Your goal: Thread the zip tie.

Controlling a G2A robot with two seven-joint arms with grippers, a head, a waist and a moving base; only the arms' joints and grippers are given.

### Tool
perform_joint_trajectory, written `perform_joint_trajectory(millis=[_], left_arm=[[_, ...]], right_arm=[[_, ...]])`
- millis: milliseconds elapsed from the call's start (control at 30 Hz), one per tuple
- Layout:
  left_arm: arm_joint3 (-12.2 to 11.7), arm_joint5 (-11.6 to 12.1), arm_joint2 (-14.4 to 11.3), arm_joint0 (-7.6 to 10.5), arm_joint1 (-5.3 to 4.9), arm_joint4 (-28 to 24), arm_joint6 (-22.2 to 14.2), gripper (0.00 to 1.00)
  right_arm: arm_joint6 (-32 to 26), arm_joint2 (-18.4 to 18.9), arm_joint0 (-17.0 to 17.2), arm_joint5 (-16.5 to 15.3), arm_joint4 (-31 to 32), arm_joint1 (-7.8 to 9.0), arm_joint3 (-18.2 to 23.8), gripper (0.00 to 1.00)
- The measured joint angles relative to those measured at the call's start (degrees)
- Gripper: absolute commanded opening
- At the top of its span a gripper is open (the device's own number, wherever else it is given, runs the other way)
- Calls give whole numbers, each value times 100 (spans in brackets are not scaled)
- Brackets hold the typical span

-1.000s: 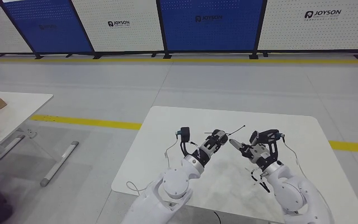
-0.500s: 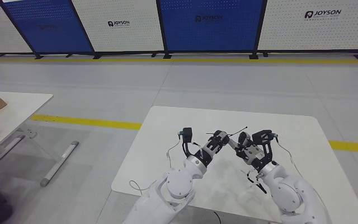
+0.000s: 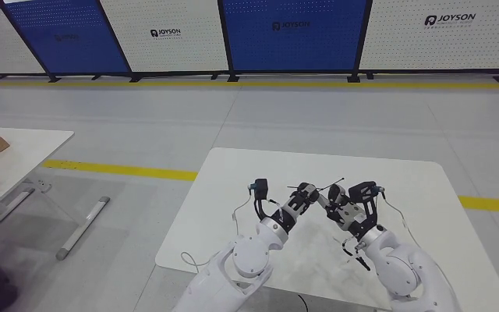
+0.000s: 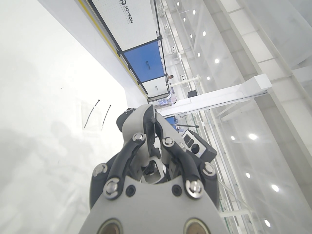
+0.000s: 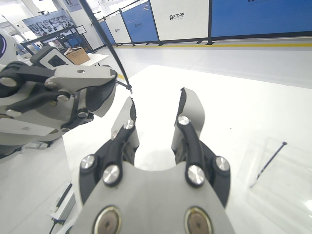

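My left gripper [image 3: 310, 192] hangs above the middle of the white table, shut on a black zip tie [image 3: 333, 184]. In the right wrist view the zip tie [image 5: 102, 32] runs slantwise from high up down past the left gripper [image 5: 112, 82], and its small head sticks out just beyond the fingertips. My right gripper [image 5: 157, 101] is open, and one of its fingertips [image 5: 130, 107] sits just under the tie's head without touching it. In the left wrist view the left gripper [image 4: 154, 120] has its pads pressed together on the tie.
Two spare zip ties [image 4: 91, 114] [image 4: 106, 116] lie side by side on the white table [image 3: 257, 179]. Another spare tie [image 5: 270, 164] rests on a clear bag [image 5: 280, 183] beside my right arm. Blue and white fence panels [image 3: 292, 31] stand far behind.
My right gripper has moved left toward the left gripper and now sits close under the tie's head. The left gripper has shifted slightly, still holding the tie.
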State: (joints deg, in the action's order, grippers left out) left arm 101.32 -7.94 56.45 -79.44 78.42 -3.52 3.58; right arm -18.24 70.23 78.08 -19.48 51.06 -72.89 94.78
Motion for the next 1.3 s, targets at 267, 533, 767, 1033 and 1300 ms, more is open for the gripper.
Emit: perform_joint_trajectory(millis=[267,533,767,1033,1300], left_arm=[[-62,-19,-44,24,14,57,-12,0],[-83,-45,-58,26,24,102,3,0],[-149,-50,-101,41,40,146,22,0],[-163,-44,-124,38,52,185,36,0],[-192,-47,-171,42,69,234,56,0]], right_arm=[[84,-10,18,0,-39,34,30,30],[157,-39,27,0,-42,68,49,28],[219,-112,36,0,-15,115,87,23],[258,-128,31,0,-57,166,79,13],[291,-171,33,0,-57,226,98,5]])
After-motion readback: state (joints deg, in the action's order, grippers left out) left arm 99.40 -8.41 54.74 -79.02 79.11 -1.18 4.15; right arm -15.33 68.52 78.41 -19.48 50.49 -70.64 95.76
